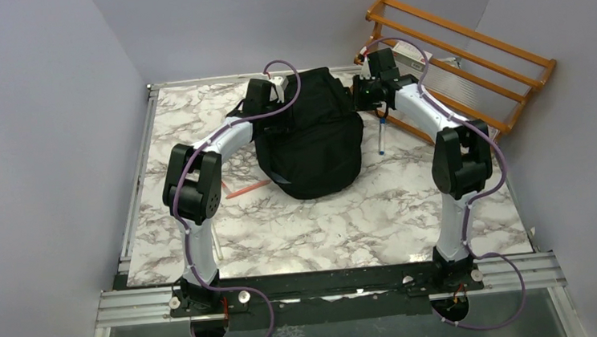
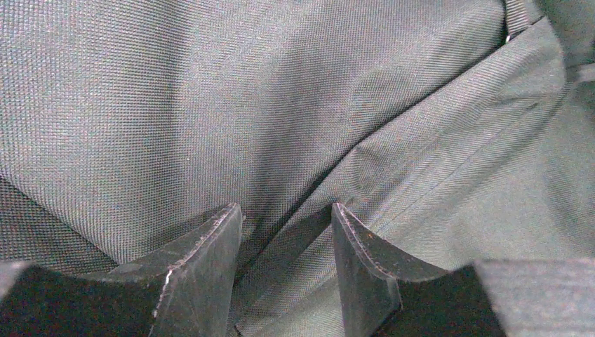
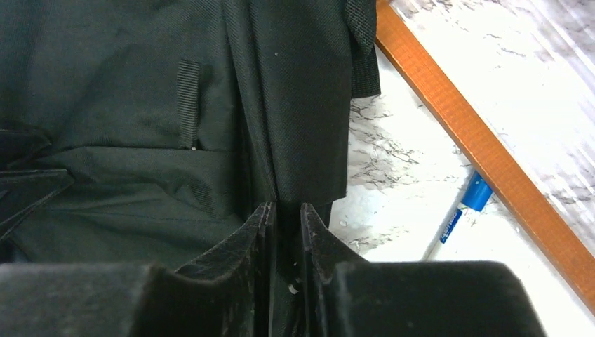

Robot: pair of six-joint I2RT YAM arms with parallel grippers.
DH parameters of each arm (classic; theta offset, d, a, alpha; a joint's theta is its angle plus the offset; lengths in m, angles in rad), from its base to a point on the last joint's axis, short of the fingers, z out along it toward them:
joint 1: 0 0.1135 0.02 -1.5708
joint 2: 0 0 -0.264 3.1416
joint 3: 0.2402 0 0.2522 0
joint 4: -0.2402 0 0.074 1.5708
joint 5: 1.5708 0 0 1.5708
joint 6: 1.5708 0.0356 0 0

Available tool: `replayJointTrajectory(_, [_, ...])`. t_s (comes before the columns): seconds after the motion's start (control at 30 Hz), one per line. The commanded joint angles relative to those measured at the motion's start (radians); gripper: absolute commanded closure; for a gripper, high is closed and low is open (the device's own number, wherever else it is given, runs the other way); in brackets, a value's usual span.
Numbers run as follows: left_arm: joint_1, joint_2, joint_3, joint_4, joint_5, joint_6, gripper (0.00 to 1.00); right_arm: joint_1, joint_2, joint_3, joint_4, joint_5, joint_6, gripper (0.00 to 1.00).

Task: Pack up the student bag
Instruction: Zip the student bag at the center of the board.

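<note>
Right pincer [image 3: 285, 210] has its jaws narrow on a fold of fabric at the right edge of the student bag [image 1: 313, 139]. The left pincer [image 2: 286, 210] stands about half apart, straddling a crease on the bag's left flank; whether it actually grips cloth I cannot tell.

The step in hand looks like spreading the bag's mouth so things can go in. To do it well, the right side should take a deep bite of the hem, since a thin pinch may slide out. The two arms should pull apart gently and evenly, so the soft shell opens rather than drags across the counter [image 1: 364, 220]. The left would do better to close on the raised crease than to press on flat cloth.

The bag is black woven fabric, soft and slumped, rounded in outline. It sits at the far middle of the marble counter, between both arms. A short webbing loop [image 3: 187, 102] shows on one panel. Just right of the bag lies a blue-capped pen [image 3: 459, 214], and an orange stick [image 1: 246, 189] lies near its left side. A wooden rack [image 1: 463, 51] leans at the far right.
</note>
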Motion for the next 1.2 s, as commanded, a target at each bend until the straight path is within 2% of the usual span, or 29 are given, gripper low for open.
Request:
replayJointTrajectory(0.0, [-0.001,-0.02,-0.007,-0.006,0.003,0.01,0.49,0.001,-0.044,0.002,0.002,-0.02,-0.033,0.73])
replayJointTrajectory(0.17, [-0.001,-0.017,-0.006,-0.008,0.001,0.011,0.49,0.002,-0.057,-0.018,0.004,-0.049,-0.087,0.61])
replayJointTrajectory(0.33, [-0.001,-0.013,-0.002,-0.011,0.004,0.011,0.49,0.024,-0.07,-0.036,0.007,-0.049,-0.198,0.56])
replayJointTrajectory(0.67, [-0.001,-0.009,0.005,-0.02,0.005,0.013,0.49,0.194,-0.04,-0.026,0.004,0.336,-0.518,0.4])
replayJointTrajectory(0.87, [0.003,-0.012,0.011,-0.025,0.004,0.013,0.49,0.267,-0.009,-0.057,0.02,0.541,-0.599,0.36])
replayJointTrajectory(1.17, [0.006,-0.012,0.012,-0.025,0.008,0.01,0.49,0.277,-0.003,-0.078,0.032,0.636,-0.64,0.36])
